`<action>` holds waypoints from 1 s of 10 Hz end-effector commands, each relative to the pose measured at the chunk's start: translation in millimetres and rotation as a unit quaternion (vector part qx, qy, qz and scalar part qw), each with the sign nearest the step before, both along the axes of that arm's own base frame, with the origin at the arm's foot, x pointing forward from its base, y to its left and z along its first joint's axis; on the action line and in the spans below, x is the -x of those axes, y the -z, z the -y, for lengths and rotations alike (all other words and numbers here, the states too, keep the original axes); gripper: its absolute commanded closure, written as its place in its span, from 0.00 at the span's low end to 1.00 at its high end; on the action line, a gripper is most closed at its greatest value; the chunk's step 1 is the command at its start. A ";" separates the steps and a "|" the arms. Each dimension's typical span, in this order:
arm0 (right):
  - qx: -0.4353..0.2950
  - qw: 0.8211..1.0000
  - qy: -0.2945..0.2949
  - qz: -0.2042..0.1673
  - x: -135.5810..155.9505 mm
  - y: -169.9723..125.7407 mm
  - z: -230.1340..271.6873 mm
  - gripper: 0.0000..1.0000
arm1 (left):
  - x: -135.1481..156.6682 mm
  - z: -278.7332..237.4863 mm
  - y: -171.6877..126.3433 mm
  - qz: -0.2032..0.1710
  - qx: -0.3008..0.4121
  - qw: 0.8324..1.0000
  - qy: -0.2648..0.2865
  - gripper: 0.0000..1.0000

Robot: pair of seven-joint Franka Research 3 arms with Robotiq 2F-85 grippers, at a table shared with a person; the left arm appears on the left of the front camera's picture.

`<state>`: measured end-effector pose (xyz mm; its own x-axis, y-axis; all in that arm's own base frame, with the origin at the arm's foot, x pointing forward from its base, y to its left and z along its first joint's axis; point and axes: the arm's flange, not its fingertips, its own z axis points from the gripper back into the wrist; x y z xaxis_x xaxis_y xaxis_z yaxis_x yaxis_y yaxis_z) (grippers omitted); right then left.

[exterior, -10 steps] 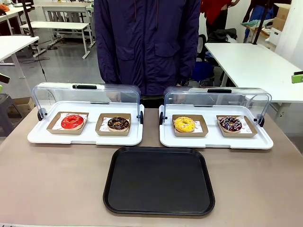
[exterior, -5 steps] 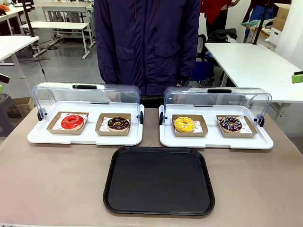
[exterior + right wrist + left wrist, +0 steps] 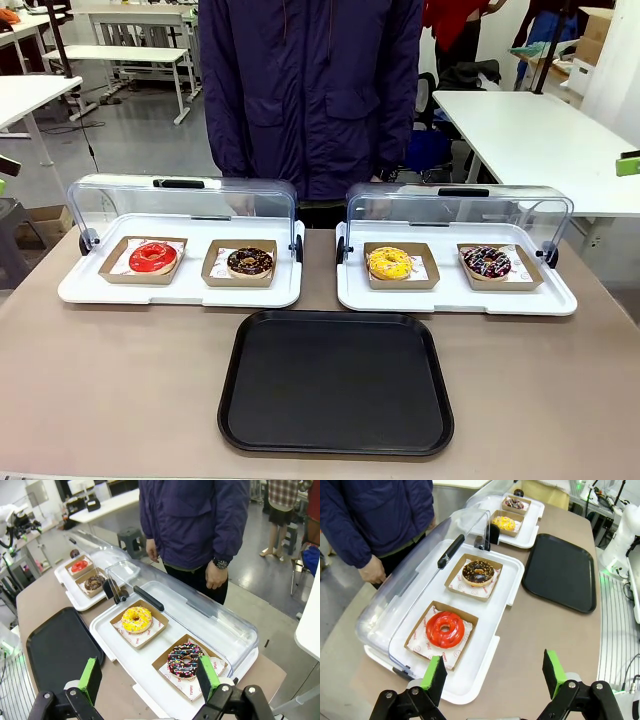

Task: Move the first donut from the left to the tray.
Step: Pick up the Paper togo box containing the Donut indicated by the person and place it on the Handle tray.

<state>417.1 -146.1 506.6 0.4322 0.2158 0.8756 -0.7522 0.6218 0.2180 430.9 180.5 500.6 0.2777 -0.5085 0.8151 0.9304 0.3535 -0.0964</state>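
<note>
While the first donut [image 3: 153, 257] is kept in its white case [image 3: 80, 292] beyond the far-left corner of the tray [image 3: 335, 385], lid [image 3: 120, 195] raised for access, the left claw [image 3: 495, 667] and right claw [image 3: 150, 672] are held apart, empty, nothing gripped yet.

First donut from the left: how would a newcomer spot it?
Of the two white lidded trays across the table, take the left white tray. The first donut sits at its outer end, glossy red, unlike the chocolate donut beside it.
</note>
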 end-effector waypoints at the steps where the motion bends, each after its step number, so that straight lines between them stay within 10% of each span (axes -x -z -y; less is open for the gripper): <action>1: -0.008 1.000 -0.001 0.010 -2.3 -0.7 -0.6 0.00 | 0.9 1.0 -0.2 0.003 0.004 1.000 0.002 0.00; 10: -0.008 1.000 -0.001 0.010 -2.3 -0.7 -0.6 0.00 | 0.9 1.0 -0.2 0.003 0.004 1.000 0.002 0.00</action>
<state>417.1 -146.1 506.6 0.4322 0.2158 0.8756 -0.7522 0.6219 0.2180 430.9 180.5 500.6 0.2777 -0.5085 0.8151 0.9304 0.3536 -0.0964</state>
